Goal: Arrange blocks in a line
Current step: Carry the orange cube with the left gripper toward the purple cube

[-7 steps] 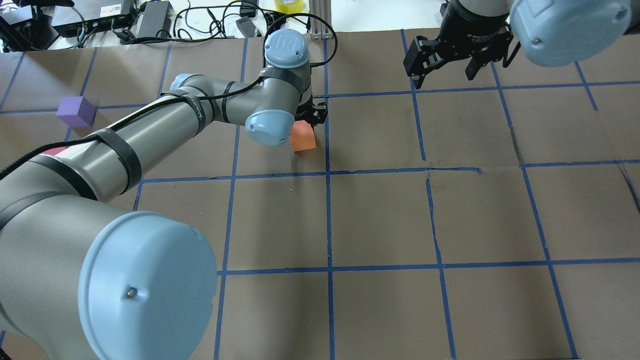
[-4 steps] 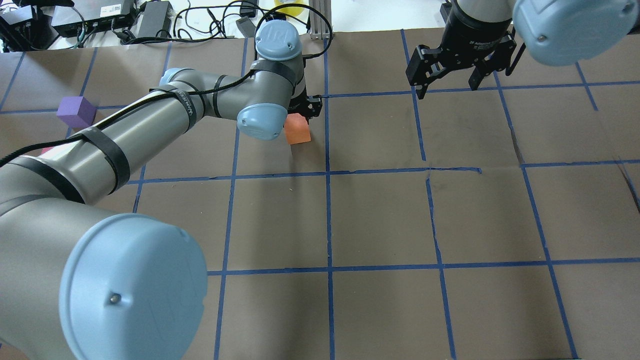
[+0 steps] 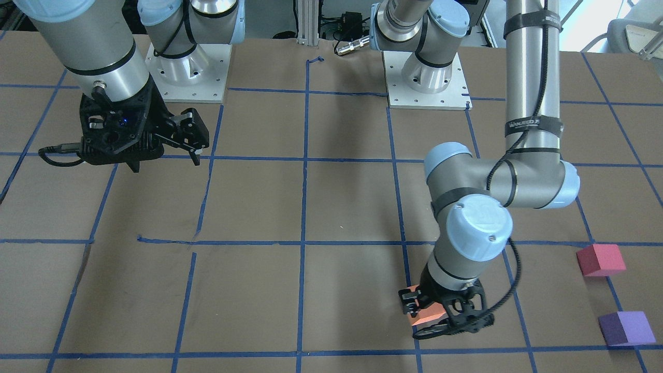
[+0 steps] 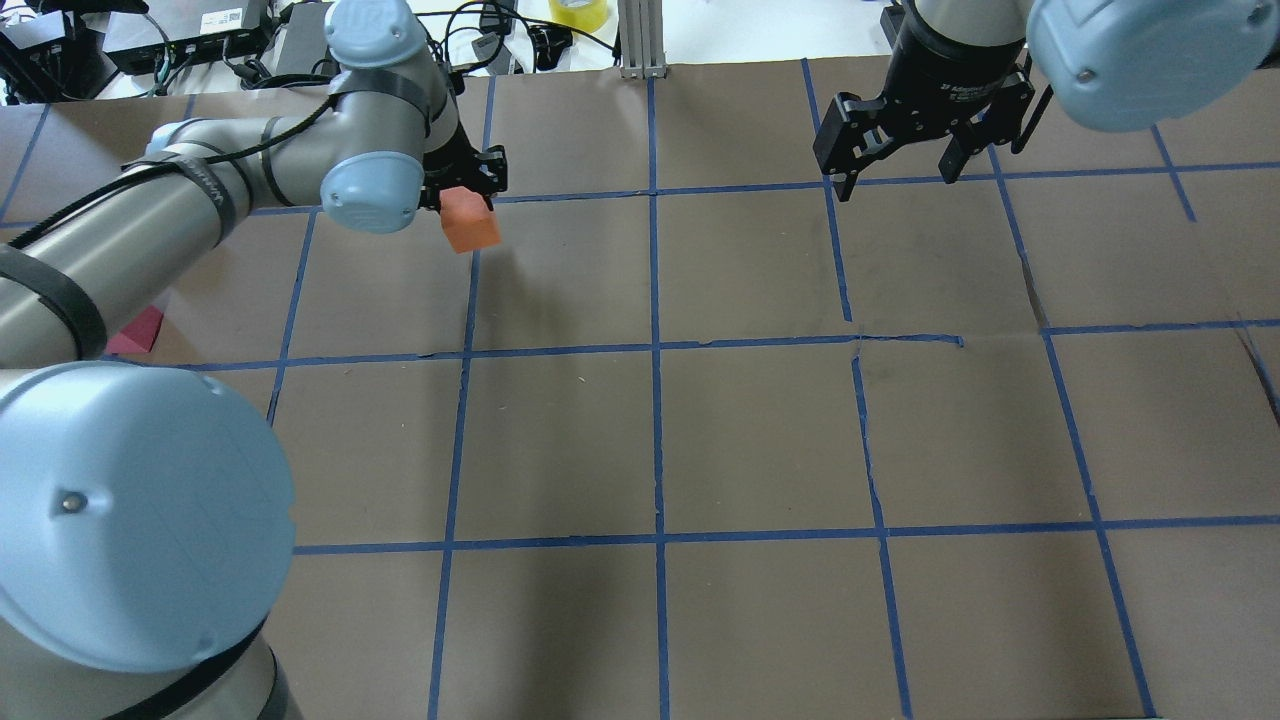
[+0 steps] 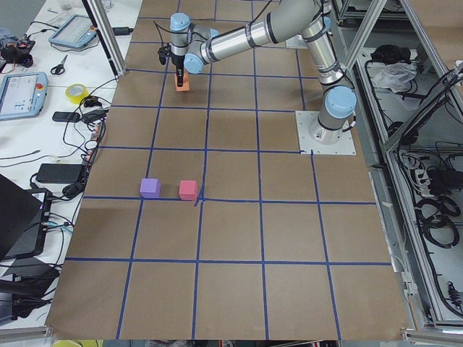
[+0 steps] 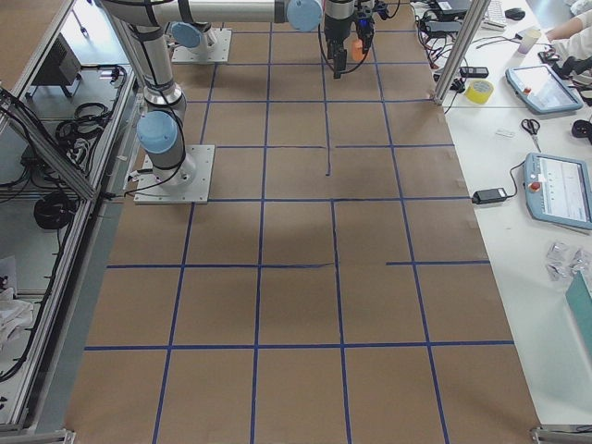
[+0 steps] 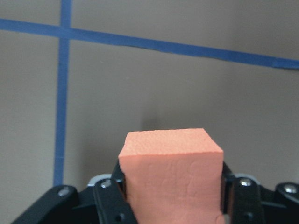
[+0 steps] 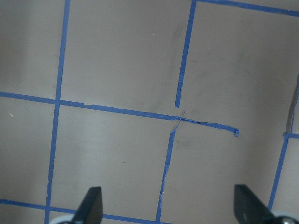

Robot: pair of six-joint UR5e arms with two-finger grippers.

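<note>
My left gripper (image 4: 466, 200) is shut on the orange block (image 4: 470, 229) and holds it just above the brown paper at the far left-centre. The wrist view shows the block (image 7: 172, 179) between the jaws, and it also shows in the front view (image 3: 426, 316). The red-pink block (image 3: 601, 259) and the purple block (image 3: 627, 328) sit side by side further to my left, apart from the gripper. In the overhead view only a corner of the red-pink block (image 4: 137, 331) shows and the purple one is hidden behind my arm. My right gripper (image 4: 895, 168) is open and empty at the far right.
The table is covered in brown paper with a blue tape grid (image 4: 657, 345). Cables, power bricks and a yellow tape roll (image 4: 578, 12) lie beyond the far edge. Both arm bases (image 3: 426, 83) stand on the robot's side.
My left gripper has carried the orange block to the left and slightly farther away, across one grid square. The right gripper has barely moved and stays open.
</note>
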